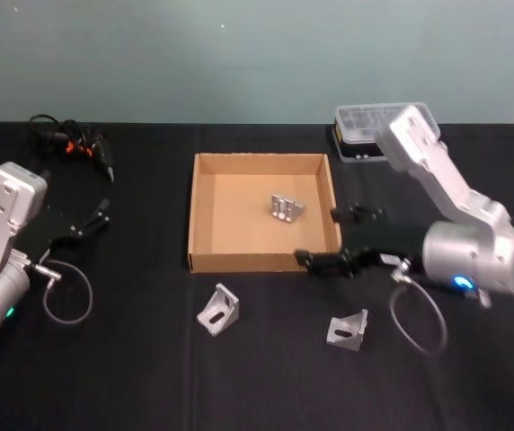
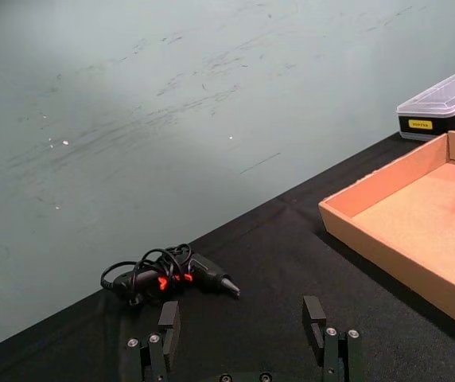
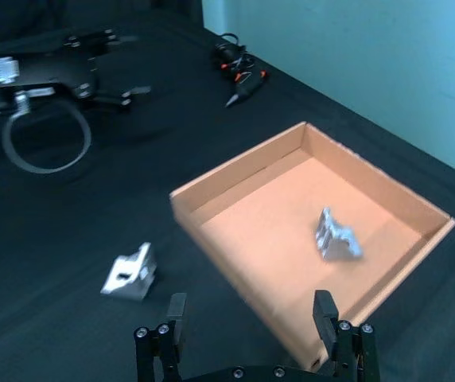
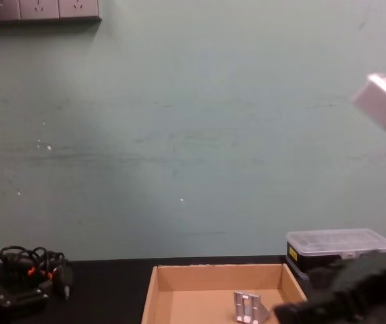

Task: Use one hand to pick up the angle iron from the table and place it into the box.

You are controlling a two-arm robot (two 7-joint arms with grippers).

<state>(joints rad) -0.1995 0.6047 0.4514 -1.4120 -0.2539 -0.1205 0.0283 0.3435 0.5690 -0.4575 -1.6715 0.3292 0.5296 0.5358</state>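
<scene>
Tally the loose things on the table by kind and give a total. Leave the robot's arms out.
Cardboard box: 1
Angle irons: 3, one in the box, two in front of it
Clear-lidded plastic case: 1
Black cabled tool: 1
Total: 6

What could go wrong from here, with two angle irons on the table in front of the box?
1. The open right pincer hangs by the front right corner of the box; swinging out low could nudge the box.
2. The cable loop at the right wrist lies near the right angle iron and might drag it.
3. The left angle iron rests tilted, so a grip may slip.
The left pincer is parked, open, at the left of the table.
</scene>
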